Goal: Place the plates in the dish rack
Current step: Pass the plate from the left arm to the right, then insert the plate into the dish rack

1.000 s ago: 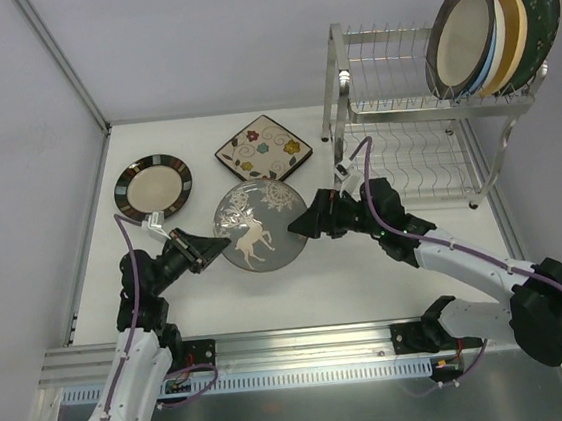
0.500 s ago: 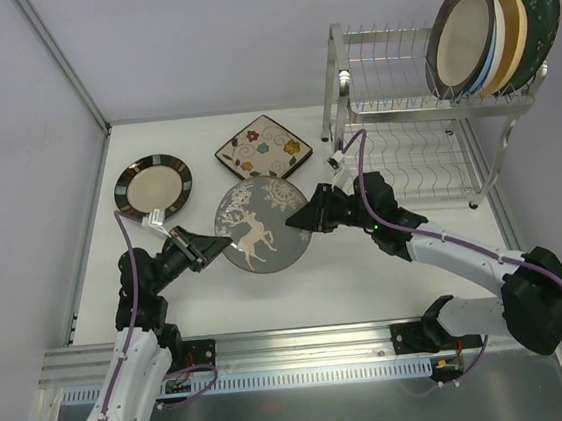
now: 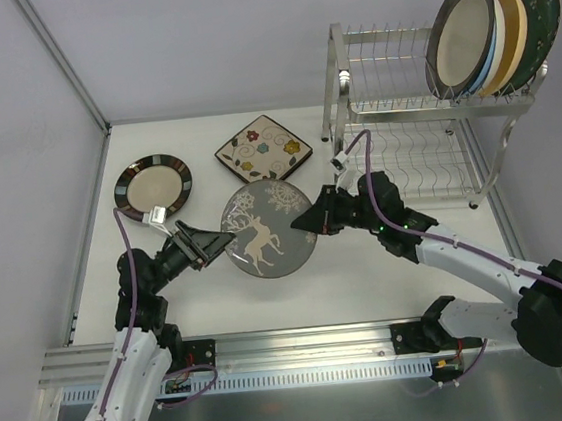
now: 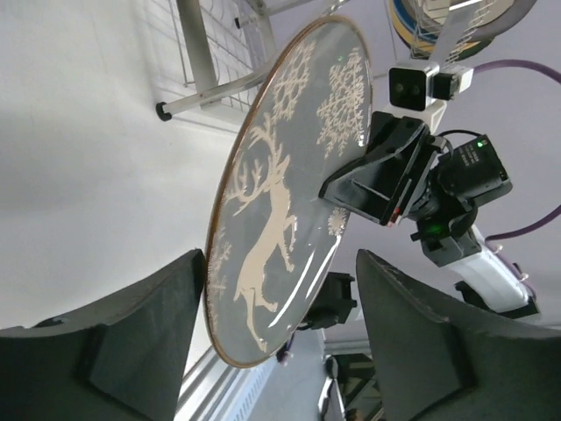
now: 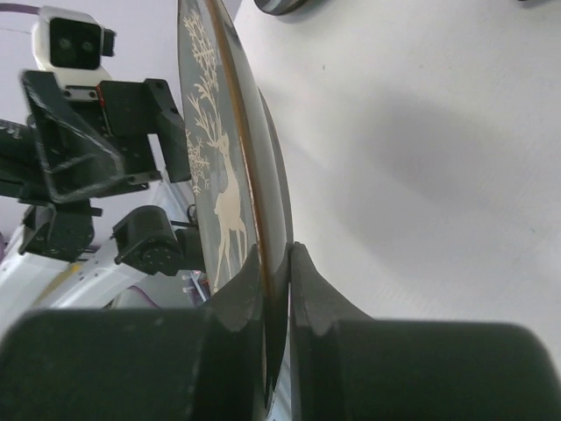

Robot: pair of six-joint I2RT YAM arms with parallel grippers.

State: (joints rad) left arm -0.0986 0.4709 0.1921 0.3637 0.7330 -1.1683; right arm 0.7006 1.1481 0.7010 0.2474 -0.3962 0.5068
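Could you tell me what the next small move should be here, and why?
Probably draw the left claw back, clear of the deer plate. The right claw is shut on the plate's rim, while the left claw's fingers stand open on either side of the opposite edge. So the right arm seems to hold it alone, and backing off would free the way to the dish rack.

Grey deer plate (image 3: 268, 234) with cream snowflakes; cream floral square plate (image 3: 263, 148); round plate (image 3: 153, 187), perhaps striped brown rim.
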